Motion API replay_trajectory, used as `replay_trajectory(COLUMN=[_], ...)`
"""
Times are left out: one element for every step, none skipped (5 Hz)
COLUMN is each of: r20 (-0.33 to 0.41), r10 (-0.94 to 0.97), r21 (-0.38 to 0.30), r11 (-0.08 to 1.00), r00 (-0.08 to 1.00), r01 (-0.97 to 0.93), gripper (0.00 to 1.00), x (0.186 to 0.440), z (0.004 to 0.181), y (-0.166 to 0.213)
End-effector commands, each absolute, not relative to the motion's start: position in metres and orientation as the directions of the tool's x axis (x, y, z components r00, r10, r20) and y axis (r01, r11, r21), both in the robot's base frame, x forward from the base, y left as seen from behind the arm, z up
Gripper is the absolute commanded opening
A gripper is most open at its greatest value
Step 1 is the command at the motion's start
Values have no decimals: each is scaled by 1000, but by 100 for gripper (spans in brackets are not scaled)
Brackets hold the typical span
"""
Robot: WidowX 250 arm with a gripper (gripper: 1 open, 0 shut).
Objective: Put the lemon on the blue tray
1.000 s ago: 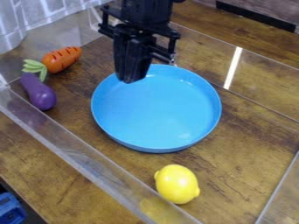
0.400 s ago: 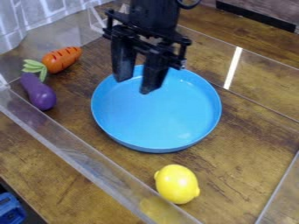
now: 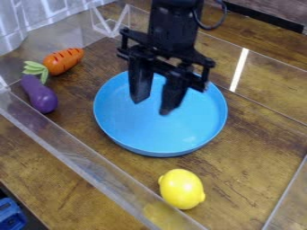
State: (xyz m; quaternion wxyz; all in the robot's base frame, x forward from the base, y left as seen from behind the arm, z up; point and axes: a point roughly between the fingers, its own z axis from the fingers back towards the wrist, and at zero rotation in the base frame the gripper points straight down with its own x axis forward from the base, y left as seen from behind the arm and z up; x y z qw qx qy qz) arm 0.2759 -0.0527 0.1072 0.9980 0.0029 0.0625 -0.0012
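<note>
Lemon (image 3: 182,189) — on the table (image 3: 246,162), in front of the blue tray, away from the open end effector (image 3: 156,97) — ungrasped.

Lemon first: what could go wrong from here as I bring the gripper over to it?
The lemon sits off the tray on the wood, close to the clear wall; a finger could catch that wall on the way down. It looks smooth and rounded, so an off-centre close may roll it away. The open gripper is over the blue tray, and coming down too early might bump or shift it.
</note>
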Motion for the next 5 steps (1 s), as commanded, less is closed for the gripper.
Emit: replay_trajectory(r20=[-91, -82, -78, -64, -57], r10=[5, -25, -96, -158, -196], r21=[5, -2, 1, 6, 4], r11=[1000, 1000, 995, 987, 980], r00=[996, 996, 992, 985, 979], r01=[-5, 25, 97, 159, 197], gripper=[100, 100, 100, 100, 100], x=[275, 272, 266, 264, 266], z=[111, 99, 73, 47, 37], y=[-65, -76, -74, -68, -72])
